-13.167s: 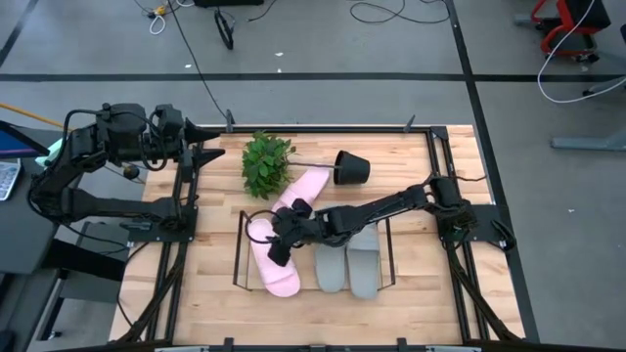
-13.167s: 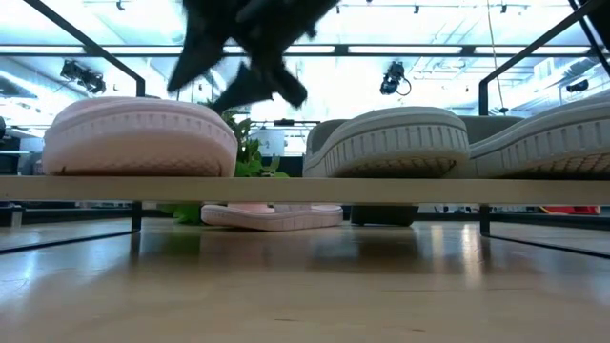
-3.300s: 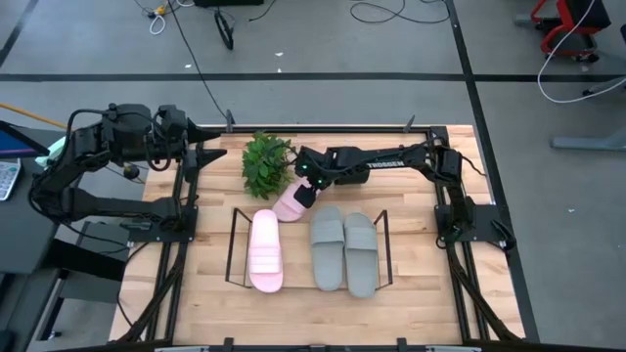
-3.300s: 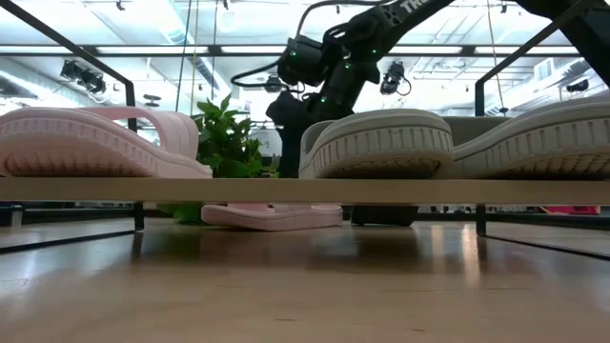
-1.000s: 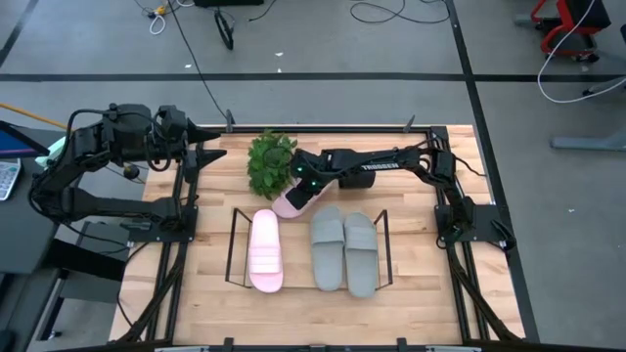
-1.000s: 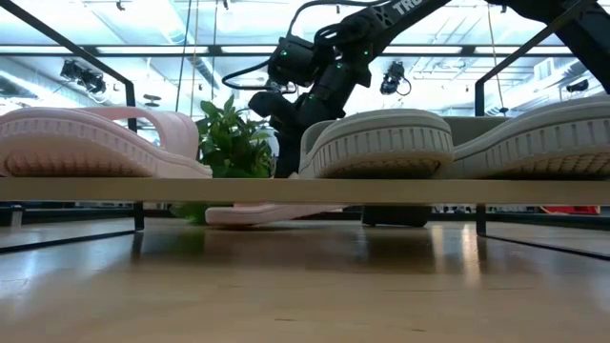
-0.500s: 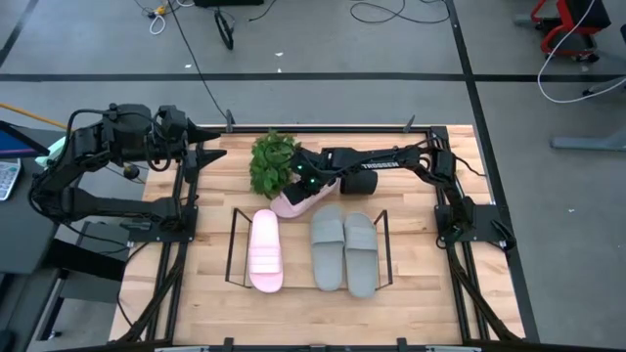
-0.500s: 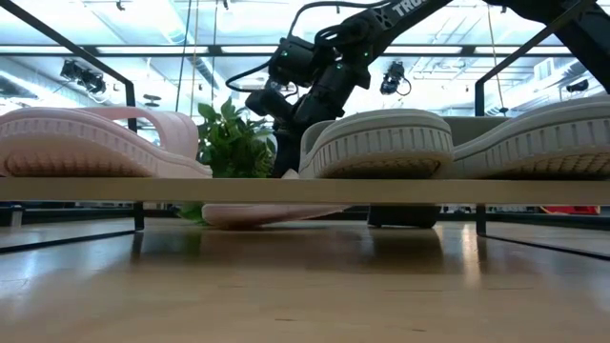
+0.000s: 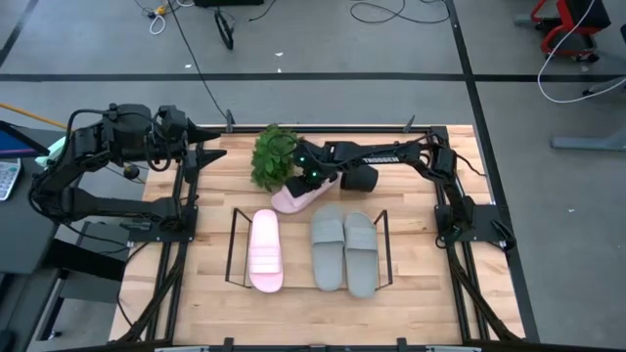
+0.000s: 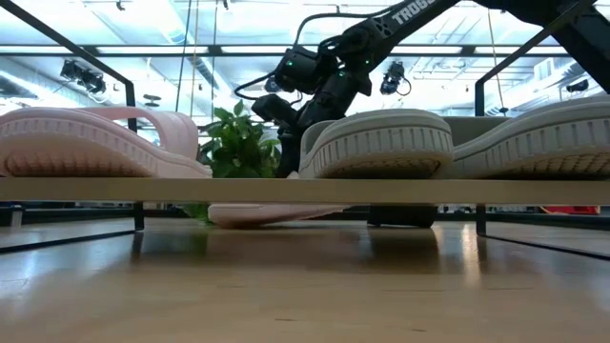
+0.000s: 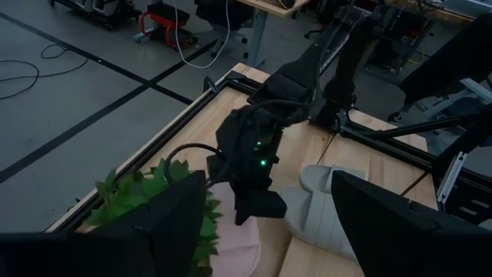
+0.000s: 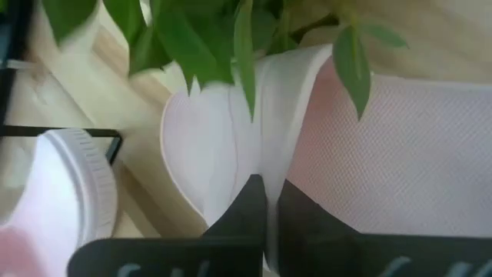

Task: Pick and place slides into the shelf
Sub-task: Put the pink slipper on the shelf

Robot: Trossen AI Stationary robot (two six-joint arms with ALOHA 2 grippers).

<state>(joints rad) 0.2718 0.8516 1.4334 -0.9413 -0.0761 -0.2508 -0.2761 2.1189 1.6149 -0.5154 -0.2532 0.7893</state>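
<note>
High view: three slides are seen lying on the shelf [image 9: 236,249], one pink slide [image 9: 264,251] at its left and two grey-green slides [image 9: 344,249] side by side at its right. The fourth slide [image 9: 296,196], also pink, is shown off the shelf on the counter [image 9: 205,293], just behind the rack and touching the foliage of the plant [image 9: 273,155]. The right hand [image 9: 311,179] is placed over this slide; in the right wrist view its fingers [image 12: 250,208] are seen pressed together, narrow, at the white strap [image 12: 231,138], and whether the strap is actually pinched cannot be told. The left hand [image 9: 207,144] is held wide at the far left corner of the counter, empty.

The slide is judged to be light, soft foam that bends and compresses under a grip rather than slipping. The wide strap, or the sole edge beside it, is judged the best place for a hold. Leaves overhanging the strap may be caught in the grasp. One bay of the shelf, between the pink slide and the grey-green pair, appears free.
</note>
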